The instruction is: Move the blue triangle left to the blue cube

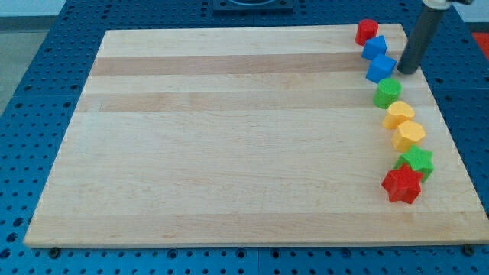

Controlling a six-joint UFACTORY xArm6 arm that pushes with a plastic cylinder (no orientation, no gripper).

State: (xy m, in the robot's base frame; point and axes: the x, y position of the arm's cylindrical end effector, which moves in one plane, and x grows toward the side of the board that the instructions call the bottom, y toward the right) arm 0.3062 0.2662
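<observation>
Eight small blocks are lining the right edge of a wooden board (229, 153), itself sitting on a blue perforated table (46, 76). Running from the view's top downward are a red block (367, 31), two blue ones, a green block (387, 92), two yellow blocks (398, 114) (409, 134), a green star (416, 161) and a red star (402, 185).

Shapes of the blue pair are hard to tell apart at this size: the upper one, taken as the blue triangle (374, 47), is touching the lower one, taken as the blue cube (381, 69).

My tip (405, 72) is resting on the board just to the cube's right, apparently touching it; being a bare rod, it has nothing to spread or pinch.

Judged by looks, the triangle is light, rigid and slick-bottomed, likely sliding easily and twisting if pushed off-centre; its right face is the place to press. Crowding is the problem: the red block above and the cube below are hemming it in, so neighbours may be dragged along.
</observation>
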